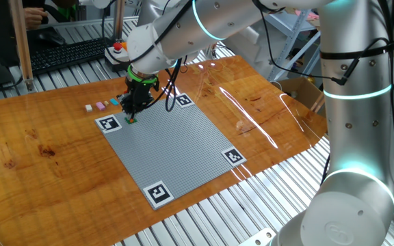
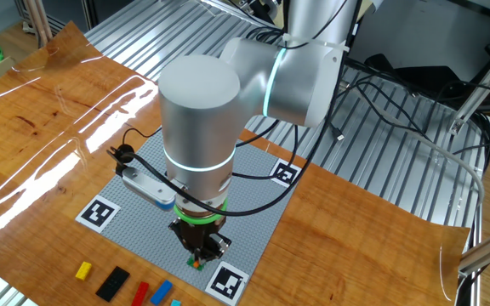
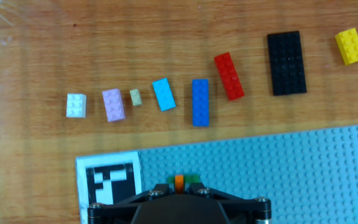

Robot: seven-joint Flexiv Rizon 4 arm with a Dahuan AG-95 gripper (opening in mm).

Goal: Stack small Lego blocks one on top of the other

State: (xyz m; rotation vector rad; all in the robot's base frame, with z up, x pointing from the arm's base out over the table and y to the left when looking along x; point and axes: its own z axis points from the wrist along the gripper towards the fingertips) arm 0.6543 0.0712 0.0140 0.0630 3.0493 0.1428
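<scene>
Gripper (image 3: 180,186) jaws are seen drawn narrow, pointed down at the grey baseplate (image 3: 278,168), with an orange brick (image 3: 179,180) and a green brick (image 3: 193,179) at the fingertips, while eight loose bricks are laid in a row on the bench (image 3: 36,56).

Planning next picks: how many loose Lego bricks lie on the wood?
8, in a row: white, lilac, tan, light blue, blue, red, black, yellow. None seem hidden.
</scene>
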